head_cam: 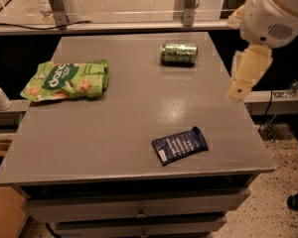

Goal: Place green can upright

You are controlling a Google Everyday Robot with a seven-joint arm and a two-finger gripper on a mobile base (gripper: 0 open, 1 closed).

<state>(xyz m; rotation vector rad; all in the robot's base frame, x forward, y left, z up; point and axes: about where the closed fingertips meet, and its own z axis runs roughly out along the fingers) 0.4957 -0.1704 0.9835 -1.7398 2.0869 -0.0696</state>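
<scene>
The green can [179,53] lies on its side near the far right of the grey table [114,128], its long axis running left to right. My gripper [247,73], a cream-coloured part hanging from the white arm, hovers over the table's right edge. It is to the right of the can and a little nearer to me, apart from it, and it holds nothing that I can see.
A flat green snack bag [64,79] lies at the left of the table. A dark blue snack packet [180,145] lies near the front right. Drawers sit under the tabletop. A glass rail with metal posts [184,4] runs behind the table.
</scene>
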